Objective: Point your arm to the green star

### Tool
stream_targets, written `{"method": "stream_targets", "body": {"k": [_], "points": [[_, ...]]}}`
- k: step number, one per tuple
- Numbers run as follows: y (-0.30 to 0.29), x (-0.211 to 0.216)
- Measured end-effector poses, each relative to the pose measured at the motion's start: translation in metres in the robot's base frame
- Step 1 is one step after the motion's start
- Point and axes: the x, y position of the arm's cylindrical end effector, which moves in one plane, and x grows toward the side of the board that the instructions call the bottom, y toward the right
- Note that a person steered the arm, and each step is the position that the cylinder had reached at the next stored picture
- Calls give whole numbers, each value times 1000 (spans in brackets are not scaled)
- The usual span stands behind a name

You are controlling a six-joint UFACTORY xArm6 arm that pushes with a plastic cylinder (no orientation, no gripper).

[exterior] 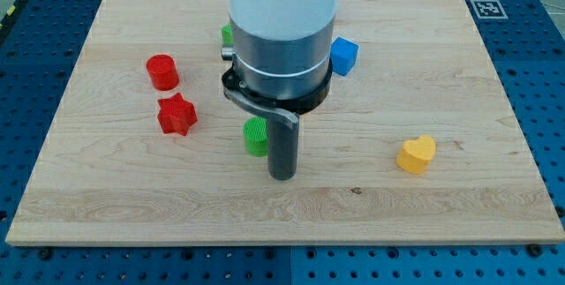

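Observation:
My tip [281, 176] rests on the wooden board [459, 73], just right of and below a green cylinder [255, 135]. A second green block [227, 33] peeks out at the left edge of the arm body near the view's top. It is mostly hidden and its shape cannot be made out. No green star shows clearly. The tip is well below that hidden green block.
A red cylinder [162, 71] and a red star [177, 114] lie at the left. A blue block [343, 56] sits right of the arm body. A yellow heart [416, 154] lies at the lower right. The arm body [281, 29] hides the board's top middle.

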Motion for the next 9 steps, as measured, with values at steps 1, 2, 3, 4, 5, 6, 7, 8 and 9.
{"method": "stream_targets", "body": {"k": [1,2,3,4,5,6,7,8,9], "points": [[-20,-18],[-53,-47],[-58,-73],[-65,-105],[-79,-136],[-98,-150],[-124,-170],[-134,-197],[-152,-217]]}}
